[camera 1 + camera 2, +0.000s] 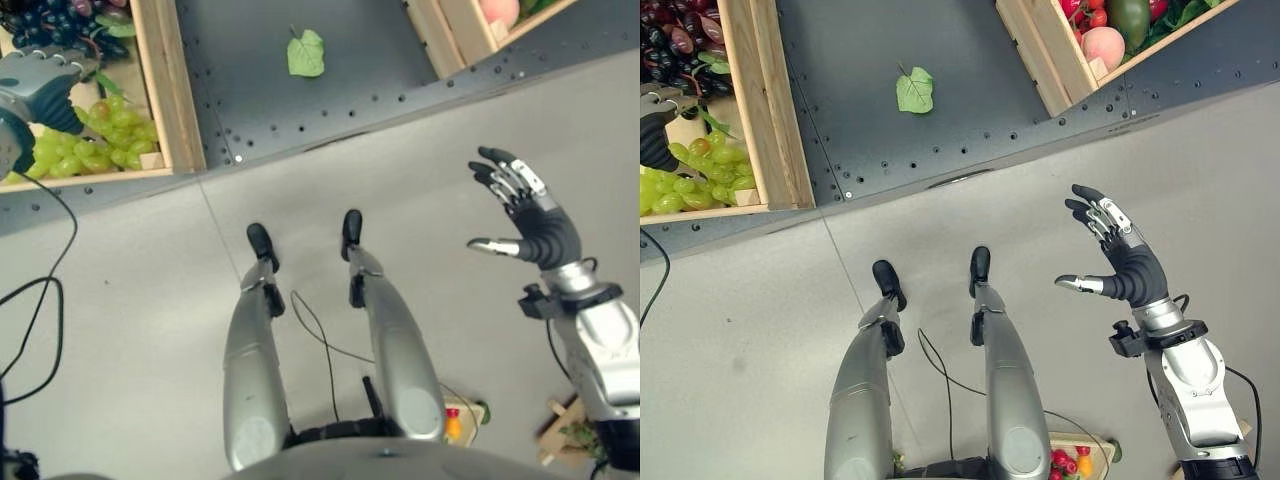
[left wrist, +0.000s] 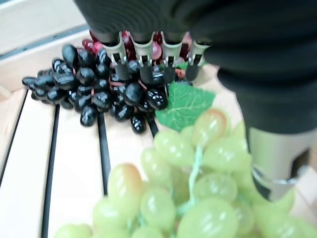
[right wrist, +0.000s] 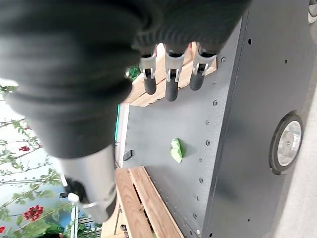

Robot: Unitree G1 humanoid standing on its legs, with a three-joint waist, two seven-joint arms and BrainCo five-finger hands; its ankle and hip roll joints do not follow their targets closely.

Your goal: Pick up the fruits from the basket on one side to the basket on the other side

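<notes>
Wooden slatted crate (image 1: pixel 165 90): round green grapes (image 2: pixel 198 183), left hand (image 2: pixel 148 54) above.

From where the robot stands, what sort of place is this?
Probably a test room staged as a fruit stall: wooden crates of green grapes, dark grapes and a peach sit on a dark perforated platform over bare grey floor.

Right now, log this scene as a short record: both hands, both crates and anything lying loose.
left hand: over the left crate, fingers straight above the grapes, holding nothing
right hand: open, raised over the floor, empty
left crate: green grapes, black grapes
right crate: peach and other fruit
loose leaf: on the dark platform between the crates
</notes>
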